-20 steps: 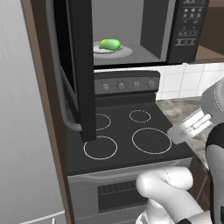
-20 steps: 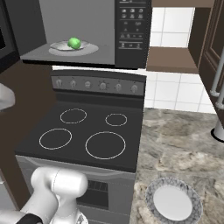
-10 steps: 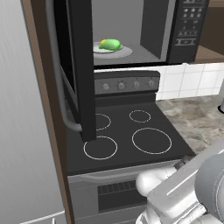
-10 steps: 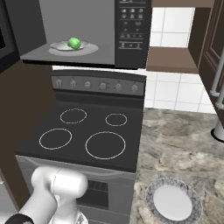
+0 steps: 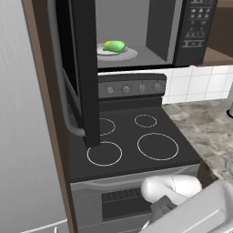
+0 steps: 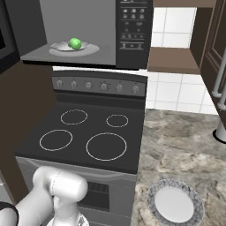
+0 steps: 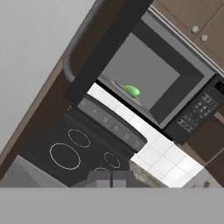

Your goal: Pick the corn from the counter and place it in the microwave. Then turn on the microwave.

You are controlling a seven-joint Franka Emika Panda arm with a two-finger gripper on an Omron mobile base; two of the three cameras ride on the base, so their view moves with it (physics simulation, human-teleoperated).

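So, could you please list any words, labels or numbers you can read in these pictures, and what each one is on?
Microwave button panel: pale marks on the buttons, too small and blurred to read.
Oven knob row: no readable markings.
Nothing else carries text.

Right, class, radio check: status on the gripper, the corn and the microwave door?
Gripper shut, holding nothing. Corn on the plate inside the microwave. Door wide open over the stovetop; not yet closed.
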